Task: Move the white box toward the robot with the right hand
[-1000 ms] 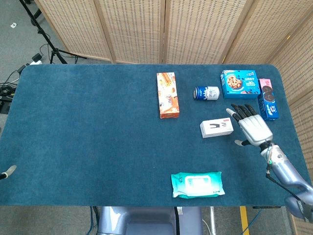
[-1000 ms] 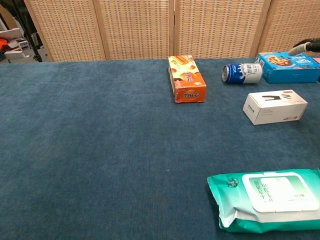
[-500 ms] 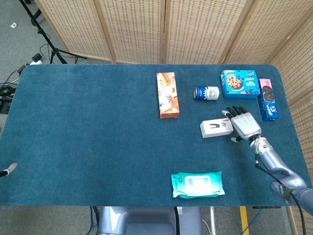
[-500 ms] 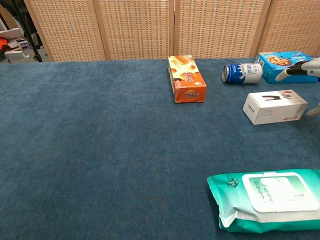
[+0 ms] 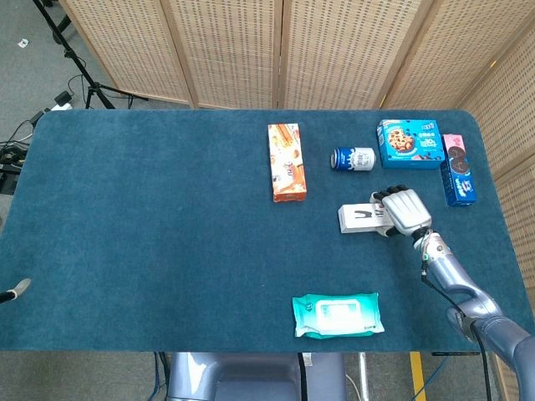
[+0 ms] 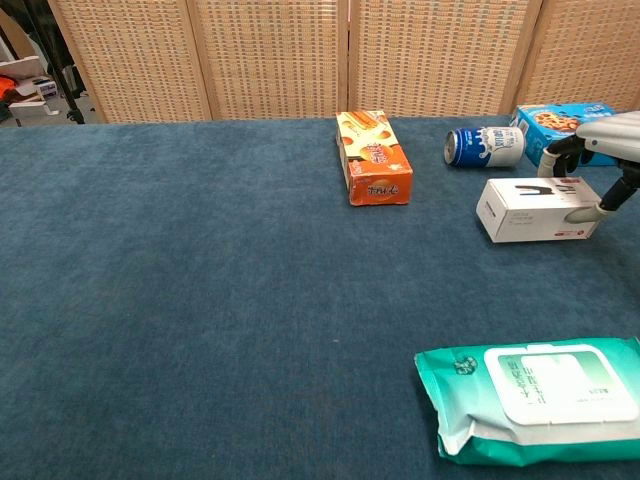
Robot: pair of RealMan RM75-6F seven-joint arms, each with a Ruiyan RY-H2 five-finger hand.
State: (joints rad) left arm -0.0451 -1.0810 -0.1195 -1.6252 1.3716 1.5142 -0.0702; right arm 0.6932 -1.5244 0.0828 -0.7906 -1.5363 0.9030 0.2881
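The white box (image 5: 358, 219) (image 6: 530, 210) lies flat on the blue table, right of centre. My right hand (image 5: 403, 211) (image 6: 602, 160) is on the box's right end: fingers curl over its top and far side, and the thumb presses its near side. The box is turned slightly from square. Only a grey sliver of my left hand (image 5: 10, 292) shows at the left edge of the head view, too little to tell how its fingers lie.
Behind the white box lie a blue can (image 5: 354, 159) on its side, a blue cookie box (image 5: 409, 143) and a dark biscuit pack (image 5: 457, 170). An orange box (image 5: 287, 163) lies further left. A teal wipes pack (image 5: 338, 315) sits near the front edge.
My right hand came in from the right and closed over the white box's right end. The box slid a little to the left and turned slightly.
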